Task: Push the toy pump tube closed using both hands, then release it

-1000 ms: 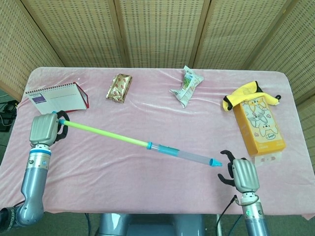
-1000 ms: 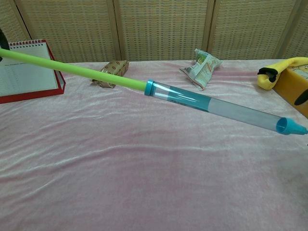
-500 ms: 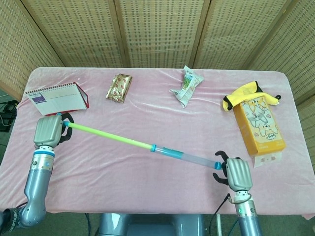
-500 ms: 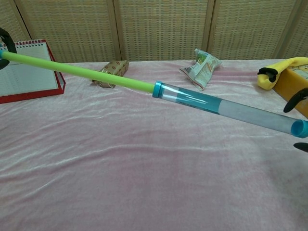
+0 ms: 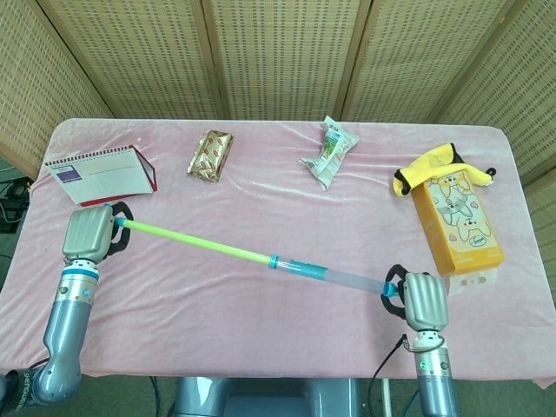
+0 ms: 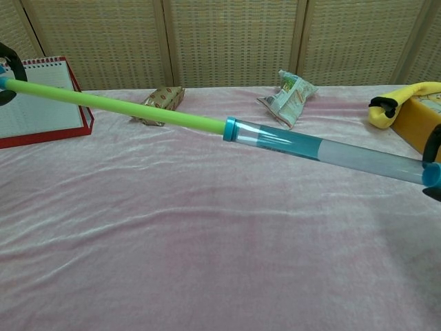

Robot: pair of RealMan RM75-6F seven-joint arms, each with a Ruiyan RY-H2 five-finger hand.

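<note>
1. The left robot hand [image 5: 89,234] curls its fingers around the handle end of the green rod [image 5: 195,242]; the right robot hand [image 5: 419,300] cups the blue tip at the far end of the clear barrel [image 5: 347,278], fingers closed about it.
2. The pump [image 5: 269,261] spans the two hands, slanting across the pink surface [image 5: 261,187], held well above it. The rod is mostly drawn out, so closing has barely begun.
3. It looks light and rigid: a thin, smooth plastic rod sliding in a translucent tube with a blue collar [image 6: 230,129]. Judged from that, it should slide easily if pushed straight along its axis, but the long rod could bow or slip off-line; the two ends are the sound places to press.
4. Farther off lie a notebook [image 5: 97,174], a foil packet [image 5: 211,155], a crinkled snack bag [image 5: 329,152] and a yellow carton [image 5: 456,217] with a soft yellow toy [image 5: 426,168] atop it.
</note>
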